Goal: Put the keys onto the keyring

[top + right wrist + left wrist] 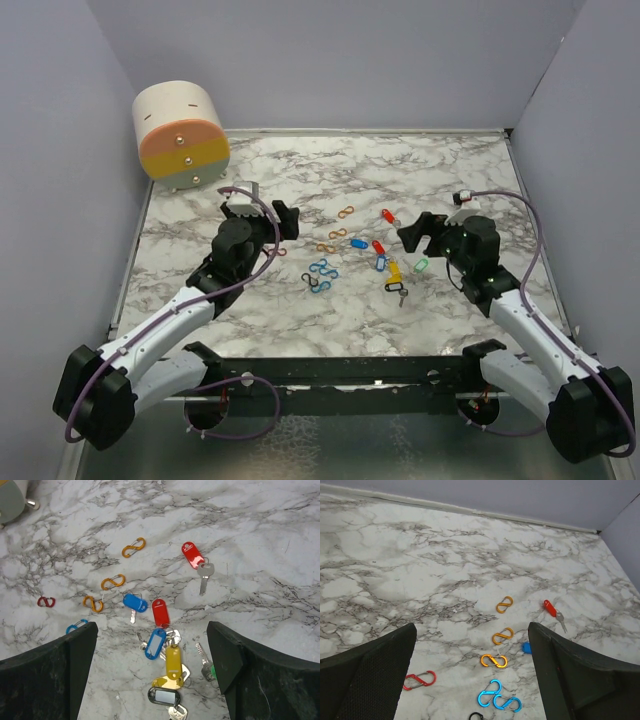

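The keys [161, 613], tagged in red, blue, yellow, green and black, lay loose on the marble-patterned bench [450, 170] right of centre. Most were bunched and overlapping just ahead of the right gripper [415, 232], while one red-tagged key [192, 554] lay apart, farther back. Left of the bunch, a scatter of figure-eight clips [497, 660] (three orange, several blue, one black, one red) ran across the middle of the bench. The red clip [419, 679] lay nearest the left gripper [288, 220]. Both grippers hung above the surface with fingers spread wide and nothing held, the left over the clips and the right over the keys. Plain lavender-grey walls [350, 60] closed the bench in on three sides. In the far-left corner stood a rounded box [180, 135], banded cream, orange and grey with small knobs on its face, well apart from the keys and clips.
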`<action>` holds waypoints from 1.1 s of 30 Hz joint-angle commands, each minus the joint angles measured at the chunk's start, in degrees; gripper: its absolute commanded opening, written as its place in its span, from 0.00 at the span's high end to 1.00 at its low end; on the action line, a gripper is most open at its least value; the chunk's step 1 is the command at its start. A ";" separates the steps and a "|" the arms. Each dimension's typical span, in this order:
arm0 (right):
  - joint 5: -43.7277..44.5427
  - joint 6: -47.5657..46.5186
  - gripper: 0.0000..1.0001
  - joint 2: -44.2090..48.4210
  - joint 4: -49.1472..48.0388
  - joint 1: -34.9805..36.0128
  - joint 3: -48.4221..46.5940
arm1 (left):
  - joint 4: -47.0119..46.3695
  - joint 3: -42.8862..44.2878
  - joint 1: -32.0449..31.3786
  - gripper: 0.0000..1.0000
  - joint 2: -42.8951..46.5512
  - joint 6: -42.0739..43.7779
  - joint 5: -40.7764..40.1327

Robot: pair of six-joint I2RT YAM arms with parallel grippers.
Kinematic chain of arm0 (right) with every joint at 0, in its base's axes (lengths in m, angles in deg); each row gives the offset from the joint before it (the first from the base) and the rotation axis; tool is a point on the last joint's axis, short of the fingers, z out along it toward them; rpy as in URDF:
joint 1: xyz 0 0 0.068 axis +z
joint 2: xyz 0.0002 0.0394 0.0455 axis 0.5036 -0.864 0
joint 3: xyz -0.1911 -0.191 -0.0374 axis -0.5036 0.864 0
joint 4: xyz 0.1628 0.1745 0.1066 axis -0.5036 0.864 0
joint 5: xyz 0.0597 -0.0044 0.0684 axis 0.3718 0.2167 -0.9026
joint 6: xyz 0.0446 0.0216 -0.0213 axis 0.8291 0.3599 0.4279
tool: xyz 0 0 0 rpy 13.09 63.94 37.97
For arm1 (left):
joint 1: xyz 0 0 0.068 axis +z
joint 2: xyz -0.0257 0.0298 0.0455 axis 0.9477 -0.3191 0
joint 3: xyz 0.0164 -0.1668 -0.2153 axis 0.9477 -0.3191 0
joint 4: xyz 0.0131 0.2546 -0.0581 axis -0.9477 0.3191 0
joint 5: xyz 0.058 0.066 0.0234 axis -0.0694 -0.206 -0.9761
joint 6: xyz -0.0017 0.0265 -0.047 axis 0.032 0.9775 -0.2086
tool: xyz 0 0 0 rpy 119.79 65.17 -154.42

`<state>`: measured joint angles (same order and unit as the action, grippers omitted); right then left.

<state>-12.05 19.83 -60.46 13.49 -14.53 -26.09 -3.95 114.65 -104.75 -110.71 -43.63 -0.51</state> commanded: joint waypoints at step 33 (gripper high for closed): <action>-5.15 -1.19 0.09 -5.37 -2.49 0.82 -1.84 | 9.96 -9.49 -10.91 0.04 -4.41 -10.29 8.66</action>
<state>-16.29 19.22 -67.24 12.05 -14.05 -26.96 7.81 106.83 -113.08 -114.53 -51.02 9.72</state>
